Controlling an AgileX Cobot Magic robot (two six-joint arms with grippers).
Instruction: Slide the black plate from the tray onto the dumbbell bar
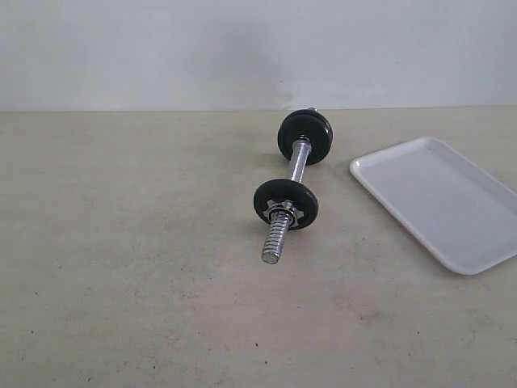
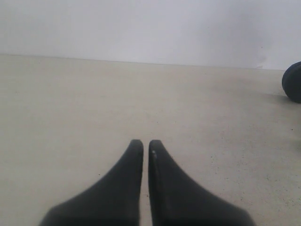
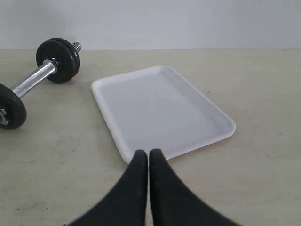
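The left gripper [image 2: 146, 143] has its two dark fingers pressed tip to tip with nothing between them, held over bare table [image 2: 70, 117]. The rounded edge of a black disc [image 2: 294, 81] shows at the border of its wrist view. The right gripper [image 3: 148, 153] is likewise fully closed and has hold of nothing. In its wrist view its tips line up with the nearest rim of the tray [image 3: 160, 108], though whether they touch that rim cannot be told. Neither gripper appears in the exterior view. The dumbbell bar [image 1: 297, 166] lies on the table, resting on its discs, with a coarse threaded end [image 1: 273, 242] jutting toward the camera. A single black disc [image 1: 304, 202] sits behind that thread, fronted by a chrome star nut [image 1: 283, 215]. The black plate [image 1: 305, 136] is on the bar's far end, one of two black discs set face to face there; which of the pair it is cannot be told. The white tray lies flat to the right of the bar, apart from it, its floor showing plain white.
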